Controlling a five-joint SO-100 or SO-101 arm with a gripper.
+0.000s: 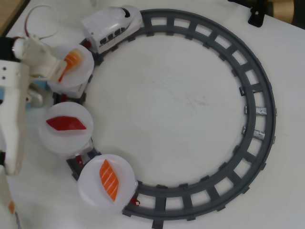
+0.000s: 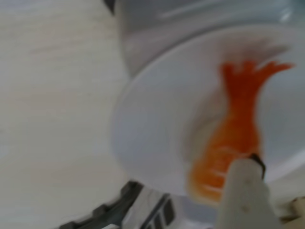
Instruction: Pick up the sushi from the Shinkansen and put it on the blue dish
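The sushi (image 1: 71, 59), an orange-and-white shrimp nigiri with a forked tail, lies on the first white plate (image 1: 78, 78) behind the white Shinkansen (image 1: 112, 26) at the upper left of the overhead view. My gripper (image 1: 66, 67) reaches in from the left over that plate, open, with one finger (image 1: 60, 74) beside the shrimp. The blurred wrist view shows the shrimp (image 2: 236, 129) on the plate (image 2: 157, 133) with one fingertip (image 2: 248, 188) at its body end; the other finger is out of view. Only a light-blue sliver of the blue dish (image 1: 29, 103) shows under my arm.
Two more plates ride behind: one with a red diamond-shaped piece (image 1: 66, 123), one with a salmon slab (image 1: 108, 179). The grey track (image 1: 259, 119) loops around the table. A dark object (image 1: 257, 16) sits at the top right.
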